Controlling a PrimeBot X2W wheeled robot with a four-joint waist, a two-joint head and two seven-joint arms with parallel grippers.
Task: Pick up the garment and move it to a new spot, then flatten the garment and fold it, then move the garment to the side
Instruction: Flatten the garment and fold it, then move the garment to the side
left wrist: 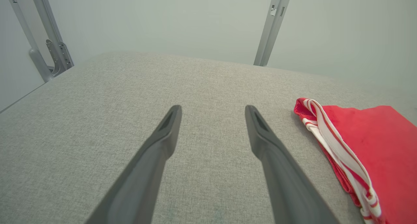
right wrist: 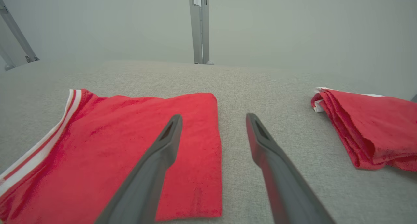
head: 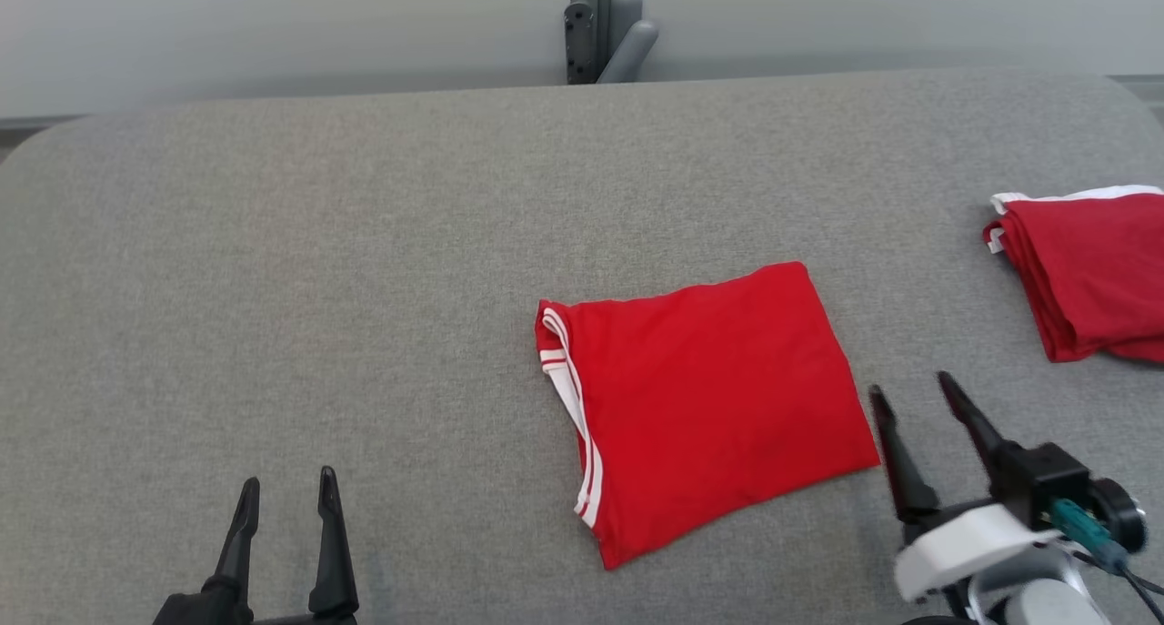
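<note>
The garment [head: 705, 402] is a red shirt with white-striped trim, folded into a neat rectangle and lying flat in the middle of the grey padded table [head: 364, 243]. It also shows at the right of the left wrist view [left wrist: 371, 149] and at the left of the right wrist view [right wrist: 130, 145]. My right gripper [head: 909, 393] hovers just off the garment's near right corner, open, nothing between its fingers [right wrist: 163, 149]. My left gripper [head: 286, 484] stands open at the lower left, well clear of the cloth, fingers [left wrist: 163, 136] over bare table.
A second folded red garment [head: 1087, 270] lies at the table's right edge, also seen in the right wrist view [right wrist: 368, 126]. A grey metal post and bracket [head: 600, 25] stand behind the table's far edge. Bare grey surface stretches across the left half.
</note>
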